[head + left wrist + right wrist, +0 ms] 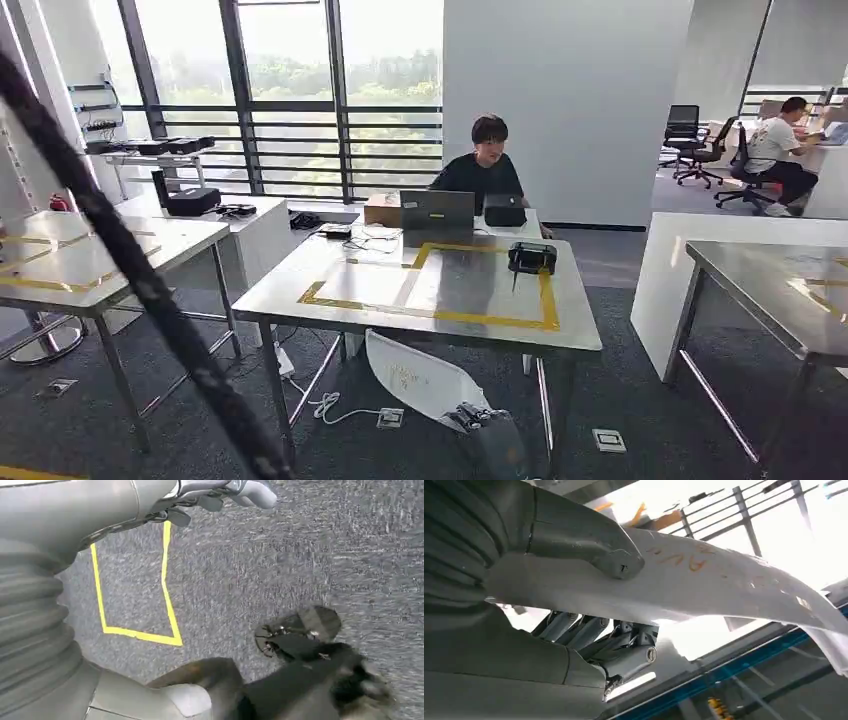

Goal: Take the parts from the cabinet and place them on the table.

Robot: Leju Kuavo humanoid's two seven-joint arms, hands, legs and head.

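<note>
One black box (531, 257) on steel table (330, 300)

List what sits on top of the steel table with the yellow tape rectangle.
On the steel table: a black device; on the white desk behind it: an open grey laptop, a cardboard box, a black case. The laptop's lid hides whatever lies behind it.

Probably an office lab: steel tables (420, 290), laptop (437, 210), desk chairs (683, 128); carpet.

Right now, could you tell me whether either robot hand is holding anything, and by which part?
The right robot hand grips a curved white part near one end, thumb over one face, fingers under. The left robot hand holds nothing.
</note>
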